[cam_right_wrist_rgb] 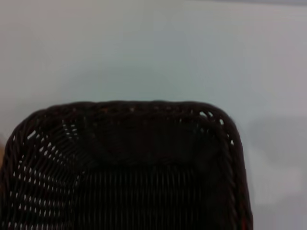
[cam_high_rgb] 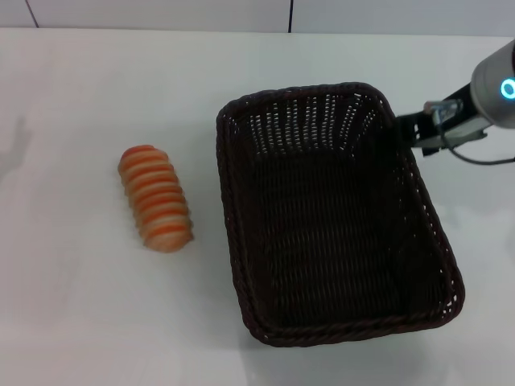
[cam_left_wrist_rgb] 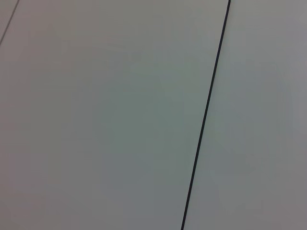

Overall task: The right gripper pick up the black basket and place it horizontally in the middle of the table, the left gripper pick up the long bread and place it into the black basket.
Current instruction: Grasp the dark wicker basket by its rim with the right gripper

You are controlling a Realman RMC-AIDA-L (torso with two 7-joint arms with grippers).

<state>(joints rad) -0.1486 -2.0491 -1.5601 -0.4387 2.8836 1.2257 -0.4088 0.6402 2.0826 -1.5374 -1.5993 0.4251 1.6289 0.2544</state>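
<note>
The black basket [cam_high_rgb: 338,233] stands on the white table [cam_high_rgb: 80,322], right of centre, with its long side running from far to near. It is empty. It also fills much of the lower half of the right wrist view [cam_right_wrist_rgb: 124,172], where one short end and its braided rim show. The right gripper [cam_high_rgb: 405,126], on the arm with the blue ring [cam_high_rgb: 508,88], is at the basket's far right rim. The long bread [cam_high_rgb: 155,198], orange with cream stripes, lies on the table left of the basket and apart from it. The left gripper is out of view.
The table's far edge meets a pale wall with dark seams [cam_high_rgb: 290,14]. The left wrist view shows only a pale flat surface with a thin dark line [cam_left_wrist_rgb: 205,115]. White tabletop lies left of and in front of the bread.
</note>
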